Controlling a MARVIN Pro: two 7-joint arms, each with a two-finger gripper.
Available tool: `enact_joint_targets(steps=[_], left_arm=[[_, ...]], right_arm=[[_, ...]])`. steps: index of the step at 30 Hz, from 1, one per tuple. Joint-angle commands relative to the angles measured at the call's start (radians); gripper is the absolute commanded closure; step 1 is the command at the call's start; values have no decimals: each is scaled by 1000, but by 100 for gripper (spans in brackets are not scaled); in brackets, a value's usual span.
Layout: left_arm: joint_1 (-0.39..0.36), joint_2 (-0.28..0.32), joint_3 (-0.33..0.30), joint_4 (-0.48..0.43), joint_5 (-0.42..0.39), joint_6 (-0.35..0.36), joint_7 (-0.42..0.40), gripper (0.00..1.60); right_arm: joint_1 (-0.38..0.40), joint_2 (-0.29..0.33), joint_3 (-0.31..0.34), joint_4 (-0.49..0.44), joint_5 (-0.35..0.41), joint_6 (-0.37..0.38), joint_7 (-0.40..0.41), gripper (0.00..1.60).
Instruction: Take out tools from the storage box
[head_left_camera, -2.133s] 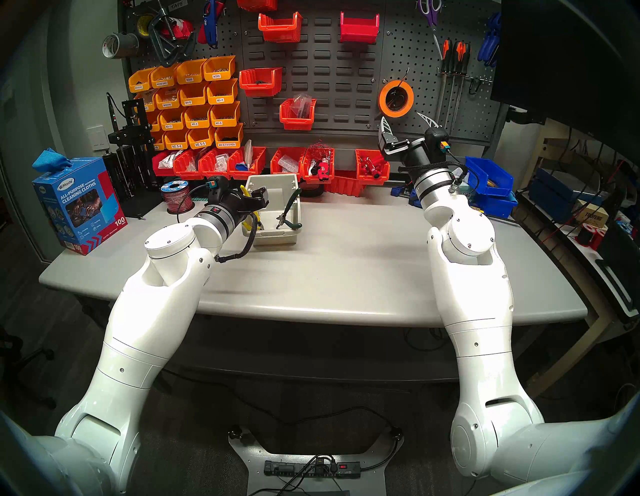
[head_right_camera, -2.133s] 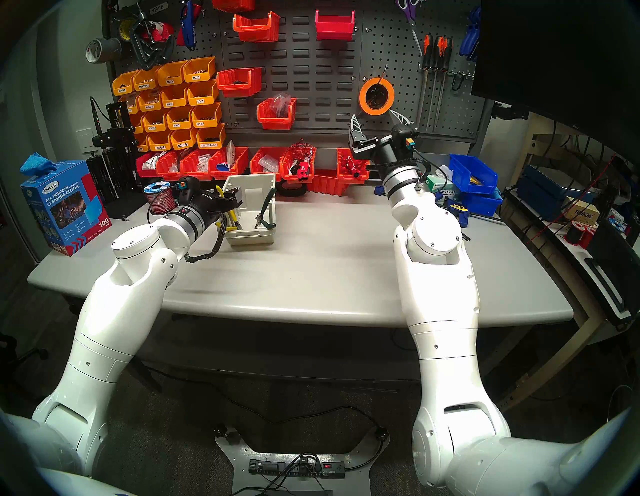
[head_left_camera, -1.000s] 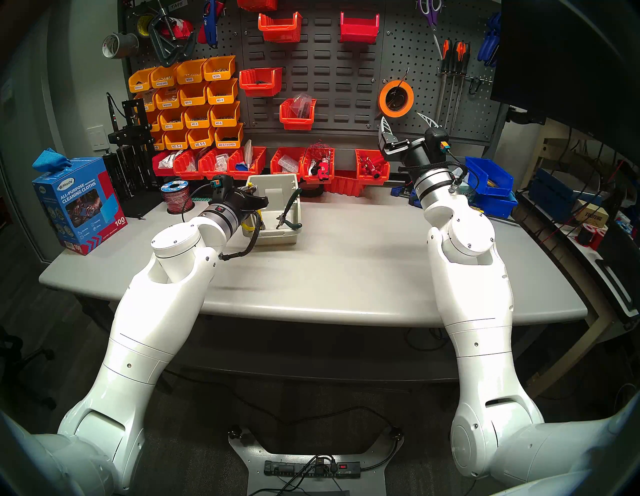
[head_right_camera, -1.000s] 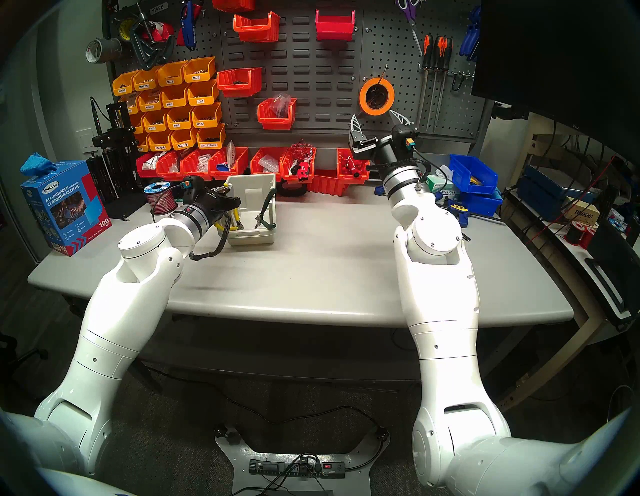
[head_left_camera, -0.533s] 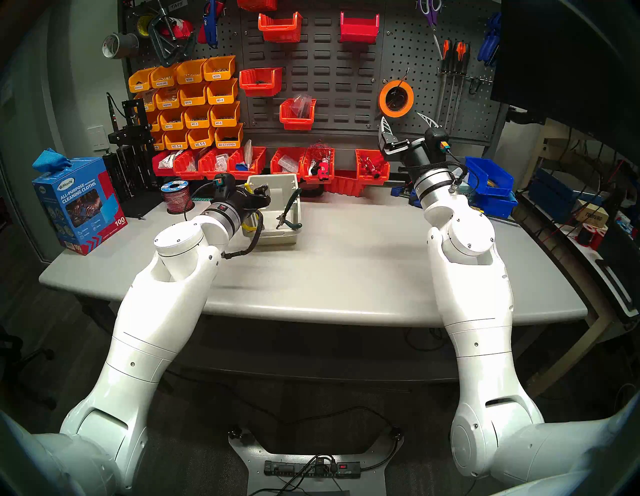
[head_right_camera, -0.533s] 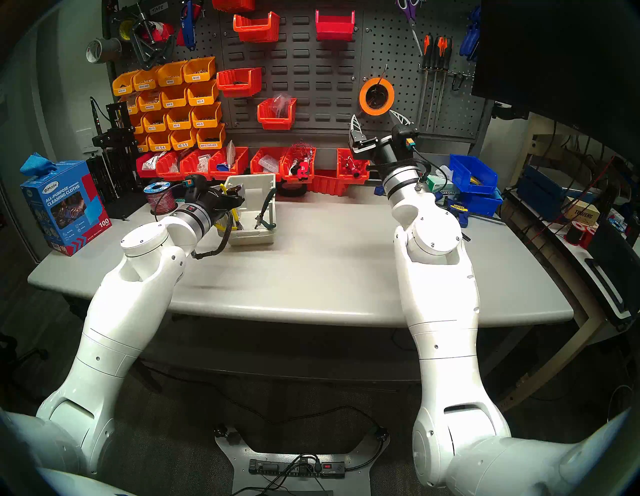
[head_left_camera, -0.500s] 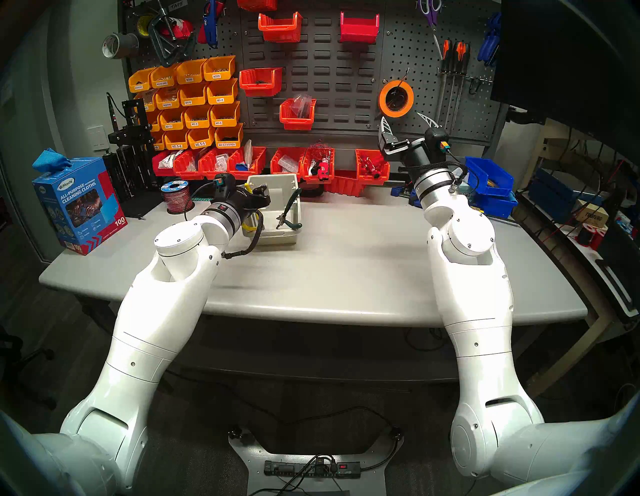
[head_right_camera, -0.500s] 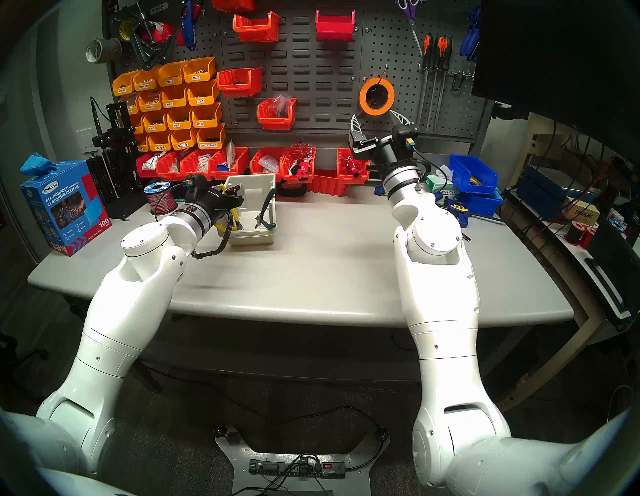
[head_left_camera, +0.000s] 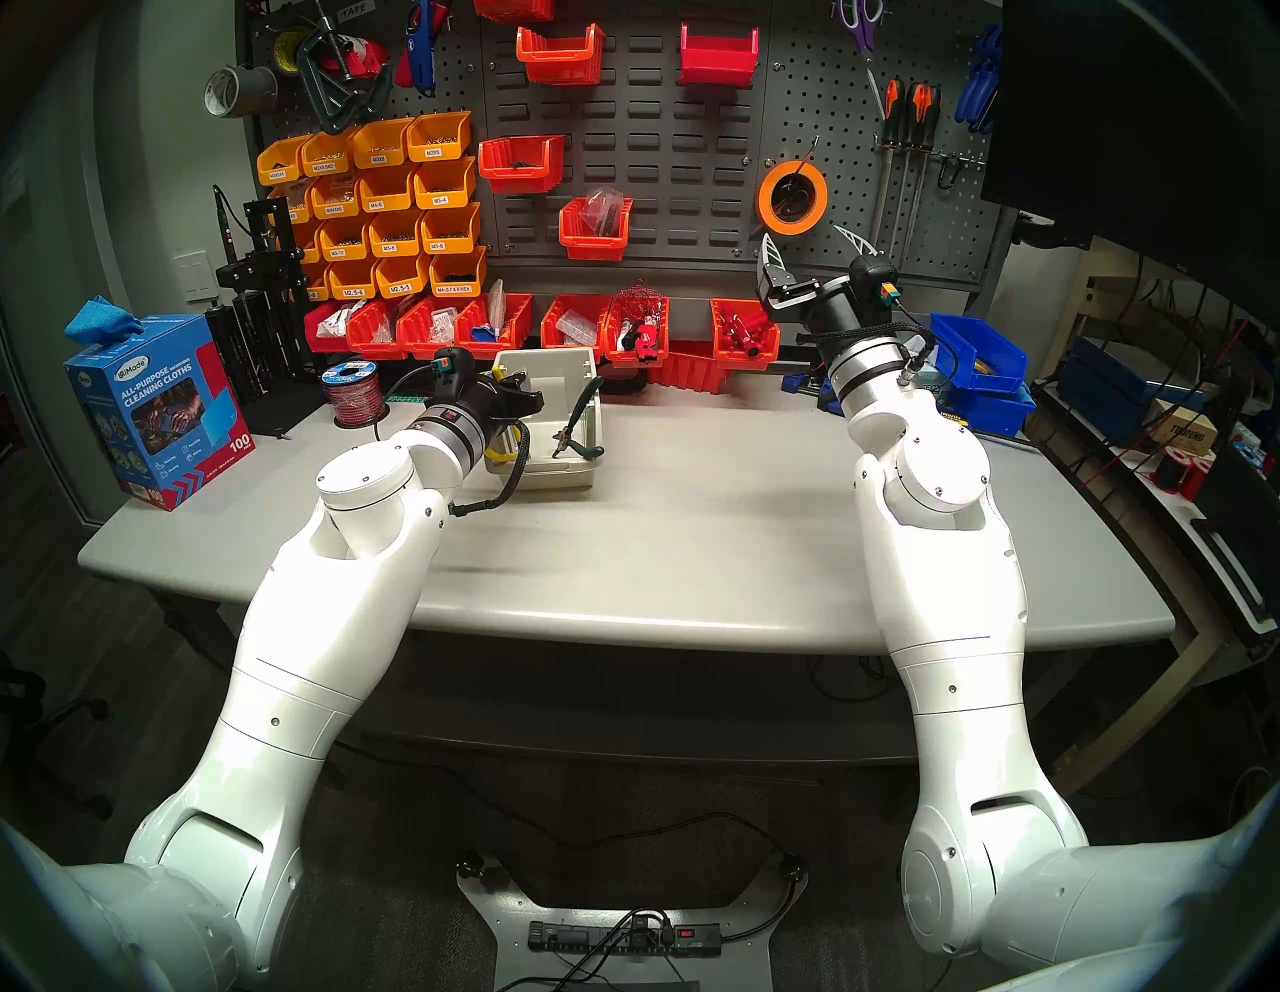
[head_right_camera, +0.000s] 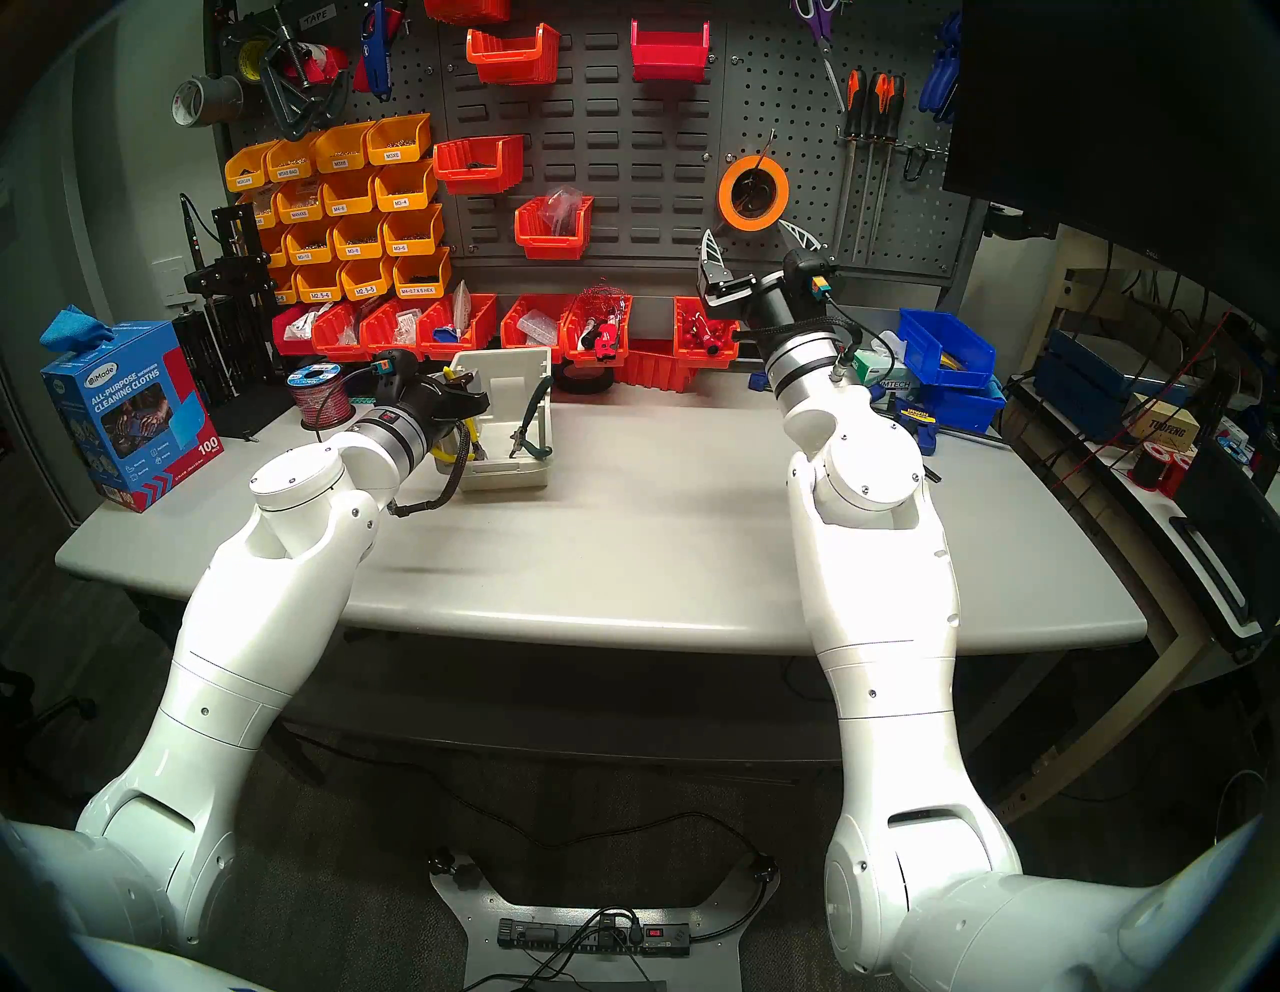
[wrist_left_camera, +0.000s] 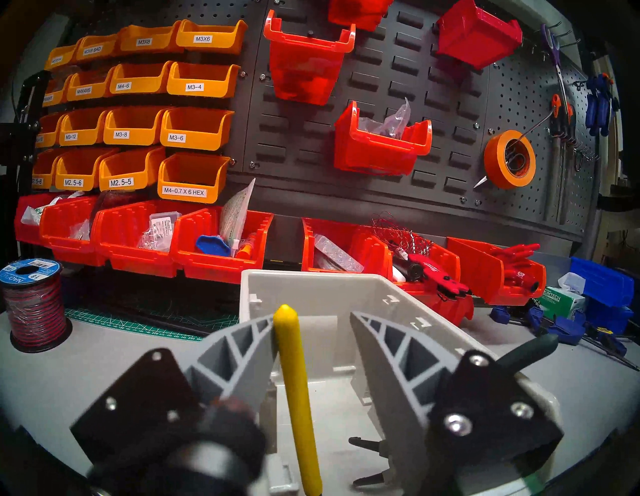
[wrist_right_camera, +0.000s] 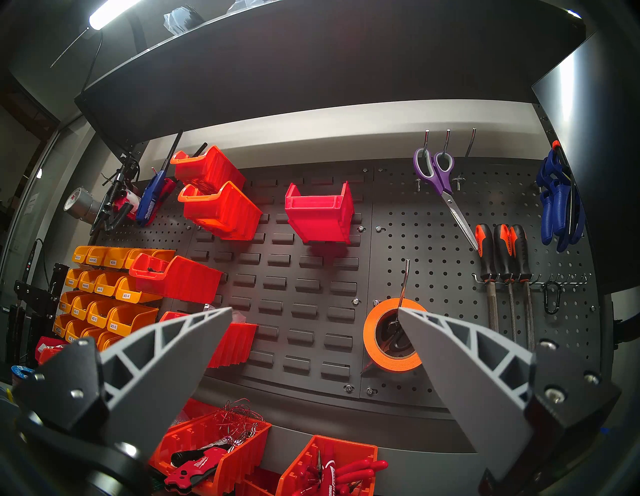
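The beige storage box (head_left_camera: 554, 478) stands on the table at the back left; it also shows in the head right view (head_right_camera: 505, 478) and the left wrist view (wrist_left_camera: 311, 287). The yellow-handled pliers (wrist_left_camera: 294, 381) lean on its left wall (head_left_camera: 495, 454). The green-handled pliers (head_left_camera: 578, 422) lean on its right wall (wrist_left_camera: 530, 353). My left gripper (head_left_camera: 509, 388) is open. In the wrist view (wrist_left_camera: 311, 317) a yellow handle stands between its fingers and touches the left one. My right gripper (head_left_camera: 814, 246) is open, empty and raised before the pegboard (wrist_right_camera: 313, 310).
A row of red bins (head_left_camera: 485, 325) stands just behind the box. A wire spool (head_left_camera: 353, 395) and a blue cloth carton (head_left_camera: 159, 409) are to its left. Blue bins (head_left_camera: 976, 353) sit at the back right. The grey table (head_left_camera: 692, 540) runs in front.
My left arm has shifted a little to the right and turned its wrist at the box's left wall, by the yellow handle. The right arm and both pliers have not moved.
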Motion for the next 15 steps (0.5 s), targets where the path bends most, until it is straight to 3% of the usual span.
enact_joint_targets(steps=[1, 15], left_arm=[[-30, -5, 1, 12, 4, -17, -12, 160], [-35, -24, -6, 14, 3, -41, -35, 160]], right_arm=[[7, 0, -1, -12, 0, -1, 1, 0], [7, 0, -1, -12, 0, -1, 1, 0]])
